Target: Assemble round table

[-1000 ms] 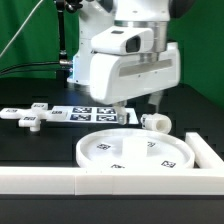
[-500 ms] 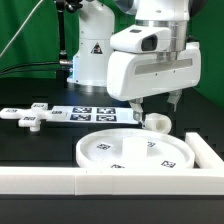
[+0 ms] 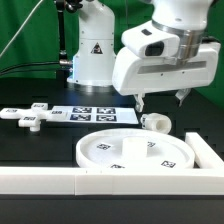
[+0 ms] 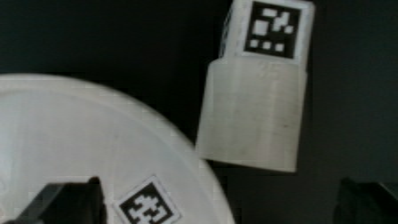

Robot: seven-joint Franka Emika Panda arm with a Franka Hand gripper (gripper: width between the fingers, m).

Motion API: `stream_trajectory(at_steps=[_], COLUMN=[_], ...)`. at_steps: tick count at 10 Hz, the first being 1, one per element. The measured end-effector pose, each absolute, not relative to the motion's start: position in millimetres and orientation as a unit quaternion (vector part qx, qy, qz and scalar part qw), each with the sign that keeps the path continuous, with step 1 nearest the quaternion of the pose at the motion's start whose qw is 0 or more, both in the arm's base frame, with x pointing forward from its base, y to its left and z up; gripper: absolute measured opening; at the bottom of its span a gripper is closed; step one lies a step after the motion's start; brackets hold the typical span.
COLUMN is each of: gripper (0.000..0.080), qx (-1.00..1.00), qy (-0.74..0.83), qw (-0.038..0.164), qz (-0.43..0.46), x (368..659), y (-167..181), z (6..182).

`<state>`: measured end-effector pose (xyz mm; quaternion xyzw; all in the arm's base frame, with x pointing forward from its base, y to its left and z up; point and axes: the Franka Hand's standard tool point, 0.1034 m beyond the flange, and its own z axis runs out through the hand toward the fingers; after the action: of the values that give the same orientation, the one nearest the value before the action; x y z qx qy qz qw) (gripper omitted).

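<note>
Cross (image 3: 30,117): lies flat on the black table (image 3: 30,140) at the exterior view's far left, well apart from the other parts.
Marker board (image 3: 95,115): flat tagged strip between the cross and the post, behind the disc.
Disc (image 3: 135,152): rimmed, flat on the table at centre front, with tags on its face. The wrist view shows part of the disc (image 4: 89,140) with one tag.
Post (image 3: 155,122): on the table just behind the disc's rim, toward the exterior view's right. In the wrist view the post (image 4: 249,110) lies just beside the disc, with a tag at its far end. Contact with the rim cannot be told.
Gripper (image 3: 160,100): hangs above the post, jaws apart and empty. The fingertips (image 4: 71,200) flank the post and are clear of it.
Wall (image 3: 100,182): white border along the front and the exterior view's right.
</note>
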<state>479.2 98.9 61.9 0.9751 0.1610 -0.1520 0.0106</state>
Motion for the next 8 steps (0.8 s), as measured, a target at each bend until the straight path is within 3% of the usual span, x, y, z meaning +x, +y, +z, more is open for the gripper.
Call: stream_trajectory(at_steps=[5,6,8], gripper=[0.0649,0.0649,0.0649], qx=[0.942,0.937,0.911], qy=[0.141,0.111,0.117], qw=[0.029,0.056,0.060], qz=[-0.303,-0.326,-0.390], x=[472.4,463.5,459.5], y=[106.1,103.4,102.9], z=[55.3,53.3,38.7])
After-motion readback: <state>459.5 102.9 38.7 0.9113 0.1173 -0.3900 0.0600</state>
